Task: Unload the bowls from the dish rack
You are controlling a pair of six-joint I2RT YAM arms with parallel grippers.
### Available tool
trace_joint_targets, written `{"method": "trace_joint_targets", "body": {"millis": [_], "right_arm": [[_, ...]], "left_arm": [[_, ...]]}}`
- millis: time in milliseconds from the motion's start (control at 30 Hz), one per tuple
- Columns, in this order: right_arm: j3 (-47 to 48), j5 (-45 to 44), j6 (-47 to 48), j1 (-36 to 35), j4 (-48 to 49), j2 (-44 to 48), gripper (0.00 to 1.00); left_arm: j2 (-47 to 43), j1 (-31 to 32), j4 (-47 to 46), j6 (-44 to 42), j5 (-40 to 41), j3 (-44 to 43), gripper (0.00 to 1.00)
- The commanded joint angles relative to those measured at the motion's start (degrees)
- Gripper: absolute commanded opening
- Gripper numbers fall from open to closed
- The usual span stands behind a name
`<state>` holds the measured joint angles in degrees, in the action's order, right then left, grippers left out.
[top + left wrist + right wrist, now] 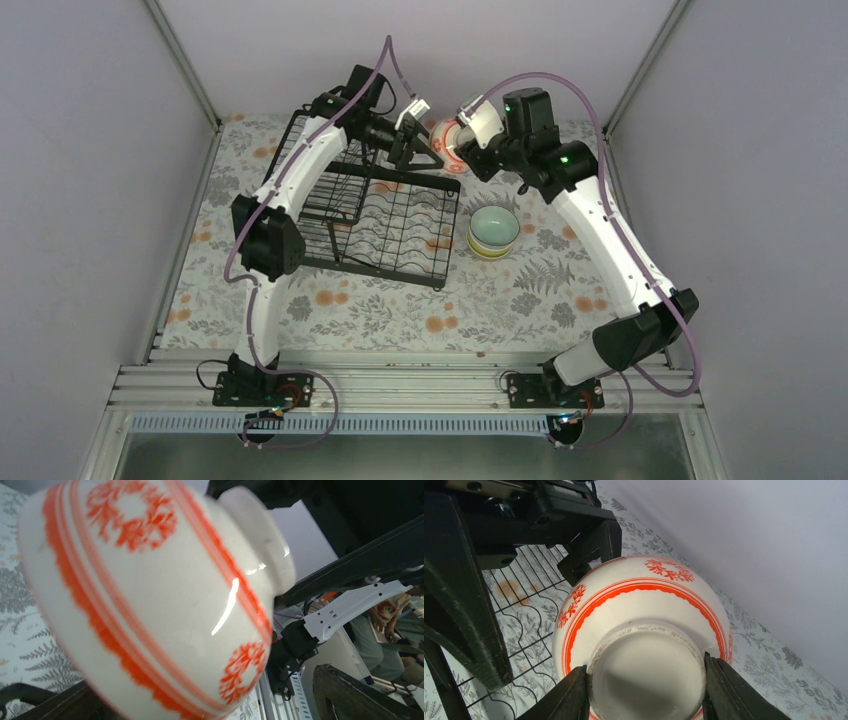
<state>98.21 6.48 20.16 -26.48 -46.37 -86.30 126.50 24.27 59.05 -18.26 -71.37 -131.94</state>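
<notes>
Right hand (647, 692), patterned bowl (644, 597) — foot clamped within

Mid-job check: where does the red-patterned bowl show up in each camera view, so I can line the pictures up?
Top external: the red-patterned bowl is upper centre, just past the dish rack.
Left wrist: it fills the left and middle of the picture.
Right wrist: lower centre, its foot between the right gripper's jaws.
Shared landmark: the floral tablecloth.
</notes>
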Motion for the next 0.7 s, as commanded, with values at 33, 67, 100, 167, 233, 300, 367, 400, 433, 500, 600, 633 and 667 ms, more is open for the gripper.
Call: {"method": "trace_joint_targets", "body": {"millis": [33,67,100,167,233,300,367,400,433,500,600,633,667], "right_arm": [[-0.2,2.8,-0.7,0.2,5.8,-0.1,0.1],[0.2,3.4,-0.9,0.3,5.6,-0.4,0.1],[0.5,4.2,-1.1,0.3,5.3,-1.0,0.1],[1.5,5.5,-1.6,0.3,4.9,-2.0,0.1],[2.0,6.0,-1.7,0.2,5.1,-2.8,0.1],[1.7,5.8,-1.6,0.2,6.1,-2.9,0.1],[0.7,5.6,-1.3,0.3,7.8,-2.4,0.11],[0.4,5.2,-1.2,0.3,8.6,-2.3,0.11],[0.2,5.1,-1.1,0.2,8.9,-2.3,0.11],[1.1,5.2,-0.9,0.2,8.6,-2.9,0.12],[1.9,6.1,-0.9,0.2,7.2,-4.6,0.13],[1.9,6.0,-0.9,0.2,6.9,-4.8,0.13],[1.9,5.7,-0.9,0.3,6.6,-5.1,0.14]], "left_arm": [[0.0,0.6,-0.4,-0.4,-3.5,-3.3,0.9],[0.0,0.7,-0.4,-0.4,-3.8,-3.7,0.88],[0.1,0.7,-0.3,-0.4,-4.1,-4.0,0.86],[0.4,0.8,-0.1,-0.6,-4.9,-4.4,0.83],[0.7,1.0,0.1,-0.8,-5.2,-4.7,0.77],[0.8,1.3,0.1,-0.5,-5.6,-4.6,0.66],[0.7,1.4,0.0,-0.5,-5.8,-4.8,0.61],[0.6,1.4,0.0,-0.5,-5.8,-4.9,0.56],[0.5,1.4,-0.1,-0.5,-5.7,-5.0,0.51],[0.3,1.3,0.0,-0.5,-5.7,-5.1,0.48],[-0.1,1.4,0.2,-0.7,-5.7,-5.2,0.43],[-0.3,1.4,0.3,-0.8,-5.8,-5.2,0.43],[-0.5,1.4,0.3,-0.9,-5.7,-5.3,0.42]]}}
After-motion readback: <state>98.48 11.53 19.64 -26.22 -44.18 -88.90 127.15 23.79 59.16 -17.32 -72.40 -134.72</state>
